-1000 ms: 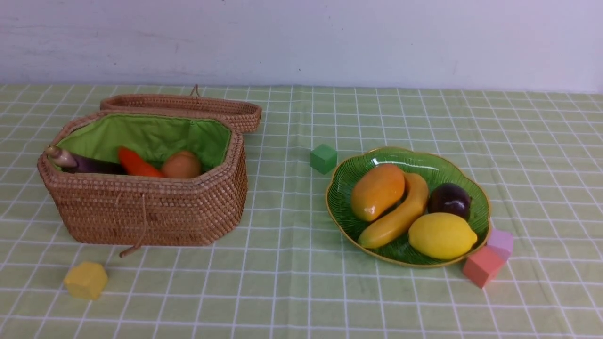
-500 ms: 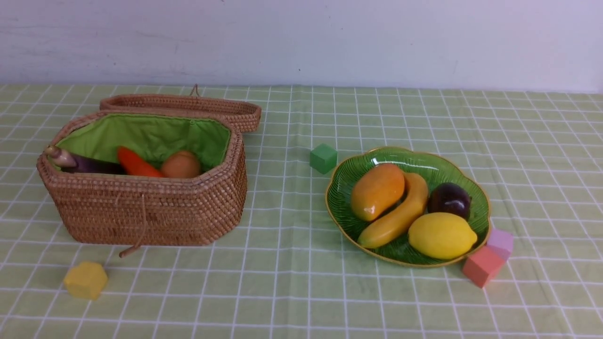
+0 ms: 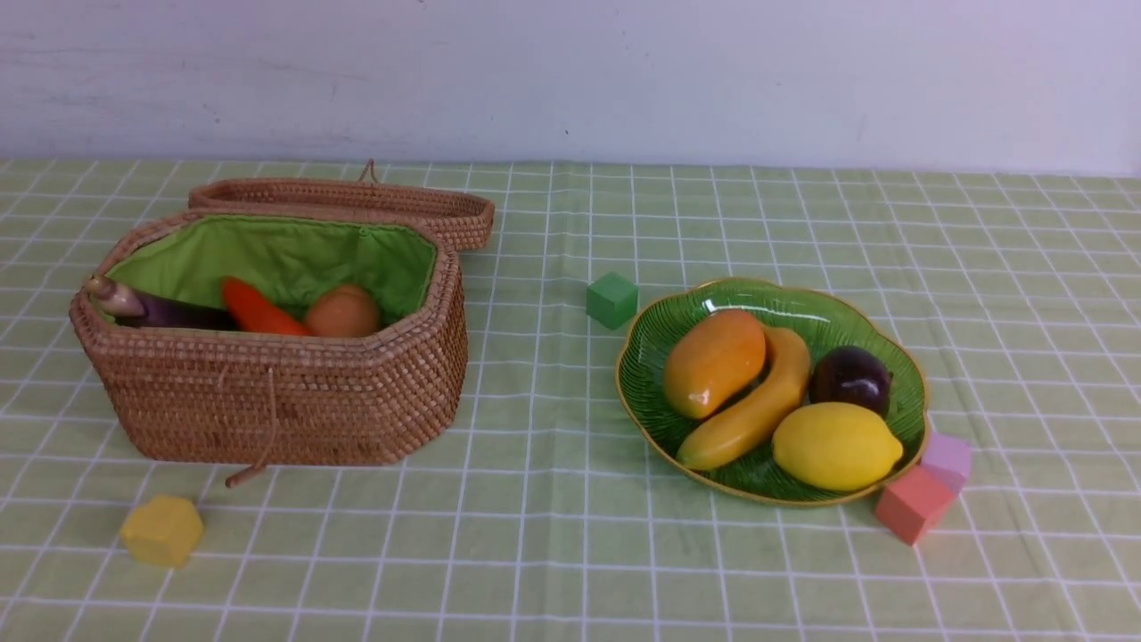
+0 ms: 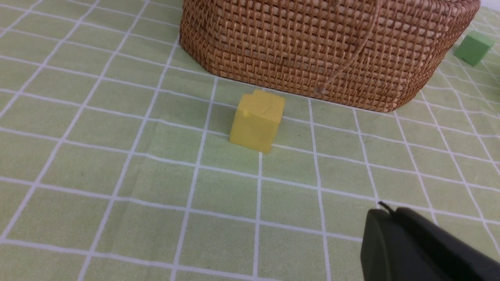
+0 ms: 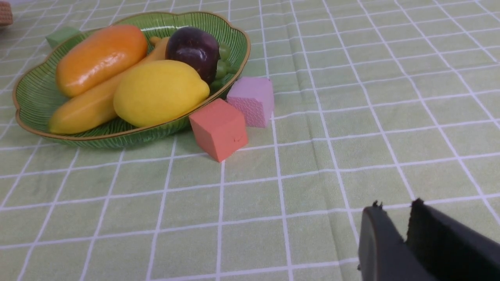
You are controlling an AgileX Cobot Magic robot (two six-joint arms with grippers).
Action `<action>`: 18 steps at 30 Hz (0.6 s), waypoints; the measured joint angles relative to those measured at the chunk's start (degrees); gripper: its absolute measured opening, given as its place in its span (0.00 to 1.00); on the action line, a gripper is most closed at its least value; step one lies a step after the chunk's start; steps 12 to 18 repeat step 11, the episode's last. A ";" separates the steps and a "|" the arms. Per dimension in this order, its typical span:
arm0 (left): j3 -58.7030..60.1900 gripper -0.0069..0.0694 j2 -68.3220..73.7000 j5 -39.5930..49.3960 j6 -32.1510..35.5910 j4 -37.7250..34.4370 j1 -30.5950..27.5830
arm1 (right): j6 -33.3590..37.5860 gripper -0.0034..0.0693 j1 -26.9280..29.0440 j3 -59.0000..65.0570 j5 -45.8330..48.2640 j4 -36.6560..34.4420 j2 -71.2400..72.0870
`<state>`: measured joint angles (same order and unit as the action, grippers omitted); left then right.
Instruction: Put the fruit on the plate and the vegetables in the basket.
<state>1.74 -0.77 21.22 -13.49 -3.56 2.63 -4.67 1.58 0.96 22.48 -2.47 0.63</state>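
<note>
While both arms stay out of the front view, the checked green tablecloth (image 3: 553, 553) carries two filled containers. Woven rattan basket (image 3: 276, 401), on the robot's left, lid (image 3: 357, 201) folded back behind it, green cloth lining (image 3: 294, 254) exposed; inside, in a row: purple eggplant (image 3: 165, 312), red-orange carrot (image 3: 258, 310), tan potato (image 3: 343, 312). Green ribbed glass plate (image 3: 784, 299) with gold rim, on the right; on it: mango (image 3: 713, 361), banana (image 3: 753, 406) lying against the mango, mangosteen (image 3: 851, 379), lemon (image 3: 836, 446) at the near edge. Foam blocks on the cloth: green block (image 3: 612, 300) just beside the plate's far-left rim; red block (image 3: 911, 504) and pink block (image 3: 947, 459) against its near-right rim, touching each other; yellow block (image 3: 162, 530) near the basket's front. Left gripper (image 4: 384, 218), low over bare cloth: fingers pressed together, holding nothing. Right gripper (image 5: 394, 212), likewise over bare cloth: a narrow gap shows between the fingers, nothing in it.
</note>
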 joint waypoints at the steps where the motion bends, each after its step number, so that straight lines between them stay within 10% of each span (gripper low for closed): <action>1: 0.00 0.08 0.00 0.00 0.00 0.00 0.00 | 0.00 0.22 0.00 0.00 0.00 0.00 0.00; 18: 0.00 0.09 0.00 0.00 0.00 0.00 0.00 | 0.05 0.24 0.00 0.00 0.00 0.00 0.00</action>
